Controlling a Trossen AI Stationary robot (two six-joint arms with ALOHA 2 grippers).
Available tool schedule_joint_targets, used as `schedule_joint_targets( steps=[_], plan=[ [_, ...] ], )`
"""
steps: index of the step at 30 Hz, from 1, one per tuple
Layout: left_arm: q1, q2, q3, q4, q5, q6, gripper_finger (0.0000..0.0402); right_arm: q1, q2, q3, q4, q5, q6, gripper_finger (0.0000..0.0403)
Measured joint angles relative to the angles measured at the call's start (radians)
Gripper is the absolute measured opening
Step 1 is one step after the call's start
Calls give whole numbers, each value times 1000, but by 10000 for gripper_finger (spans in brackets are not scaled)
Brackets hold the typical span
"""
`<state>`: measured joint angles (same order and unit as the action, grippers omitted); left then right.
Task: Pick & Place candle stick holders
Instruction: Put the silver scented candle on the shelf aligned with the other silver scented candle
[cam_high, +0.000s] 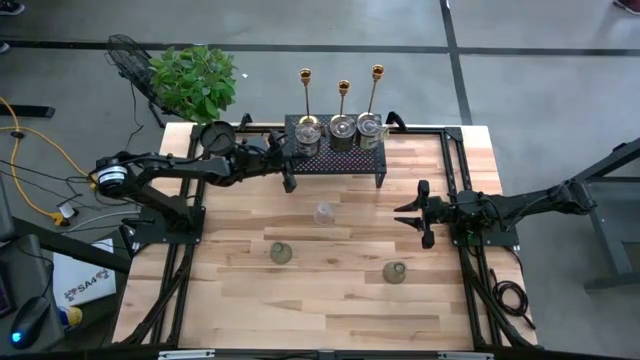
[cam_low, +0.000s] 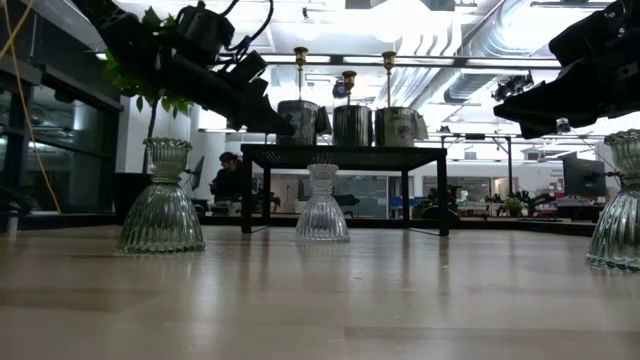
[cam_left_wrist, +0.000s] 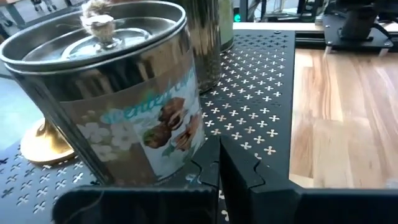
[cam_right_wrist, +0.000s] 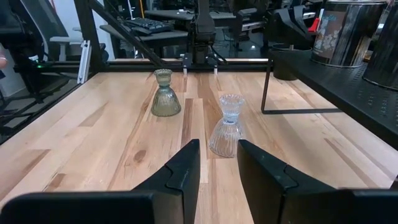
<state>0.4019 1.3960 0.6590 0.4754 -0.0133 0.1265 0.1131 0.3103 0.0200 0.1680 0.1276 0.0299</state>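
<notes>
On the worktop (cam_high: 330, 290): three glass holders — clear one (cam_high: 323, 213) mid-frame, greenish ones (cam_high: 280, 253) (cam_high: 395, 272) lower centre.
Rack (cam_high: 340, 160), upper centre: three silvery tins (cam_high: 343, 128); three brass candlesticks (cam_high: 343, 95) behind them.
Left gripper (cam_high: 290, 180): at rack's left end, fingers shut, holding nothing.
Right gripper (cam_high: 415, 212): right of centre, fingers narrowly apart, empty, aimed at clear holder.
Handling: glass likely fragile, slippery, rigid; grip the narrow neck.
</notes>
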Motion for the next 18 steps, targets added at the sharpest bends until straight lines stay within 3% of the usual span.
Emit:
schedule_joint_targets(
  steps=[18],
  plan=[
    [6,0,1,2,-86,0,0,0,0,0,0,0,0,99]
  ],
)
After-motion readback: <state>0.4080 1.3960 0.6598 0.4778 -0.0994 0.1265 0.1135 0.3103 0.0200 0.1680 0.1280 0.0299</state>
